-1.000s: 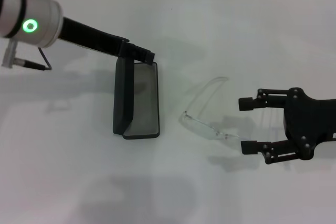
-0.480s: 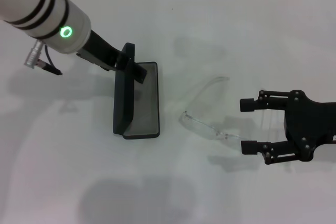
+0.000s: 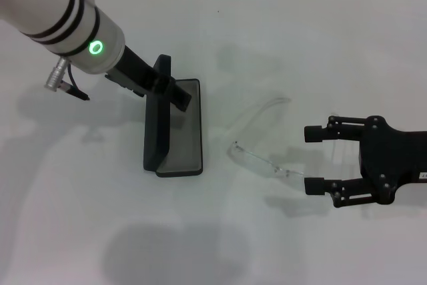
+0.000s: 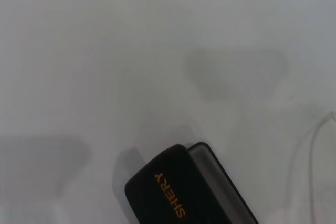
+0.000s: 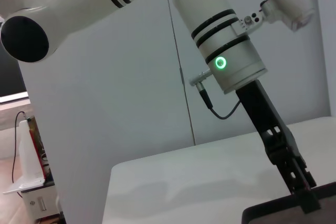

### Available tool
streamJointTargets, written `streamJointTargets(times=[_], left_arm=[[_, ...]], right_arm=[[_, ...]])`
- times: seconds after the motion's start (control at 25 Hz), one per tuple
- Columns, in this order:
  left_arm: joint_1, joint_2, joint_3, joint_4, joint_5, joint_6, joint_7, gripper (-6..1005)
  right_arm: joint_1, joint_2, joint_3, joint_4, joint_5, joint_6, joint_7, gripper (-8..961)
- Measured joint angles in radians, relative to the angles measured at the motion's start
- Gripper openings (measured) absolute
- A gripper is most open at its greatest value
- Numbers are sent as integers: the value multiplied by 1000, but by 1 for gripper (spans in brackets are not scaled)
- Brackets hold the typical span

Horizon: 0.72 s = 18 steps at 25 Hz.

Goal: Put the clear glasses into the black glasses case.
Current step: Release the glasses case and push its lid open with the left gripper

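Black left end effector (image 3: 181, 98) is sitting at the raised lid of the black glasses case (image 3: 175, 133), having dipped and turned there w/ its arm in the last sec; finger state can't tell. Right end effector (image 3: 315, 159) is waiting, fingers spread, beside the clear glasses (image 3: 261, 148), lying on the desk (image 3: 300, 45) just right of the case, so pickup isn't started. Count: 1 case, 1 pr glasses, 2 end effectors.

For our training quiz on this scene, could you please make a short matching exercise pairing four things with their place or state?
Things:
1. clear glasses
2. black glasses case
3. left gripper
4. right gripper

States:
A. open, beside one end of the glasses
B. lying on the table, outside the case
C. at the raised lid's far end
D. open, lid upright, grey lining showing

Pairs: 1-B, 2-D, 3-C, 4-A
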Motion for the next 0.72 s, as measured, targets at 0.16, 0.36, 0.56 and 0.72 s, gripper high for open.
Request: streamJointTargets(times=[0.16, 0.36, 0.56, 0.72], left_arm=[[-5, 0, 2, -20, 0, -7, 3, 832], [-3, 0, 4, -20, 0, -12, 30, 828], [-3, 0, 4, -18, 0, -14, 64, 787], [-5, 0, 4, -15, 1, -14, 83, 636]], right_arm=[[0, 0, 0, 3, 0, 0, 0, 805], [0, 0, 5, 9, 0, 0, -1, 804], [0, 0, 8, 11, 4, 1, -5, 804], [0, 0, 8, 29, 23, 8, -28, 804]])
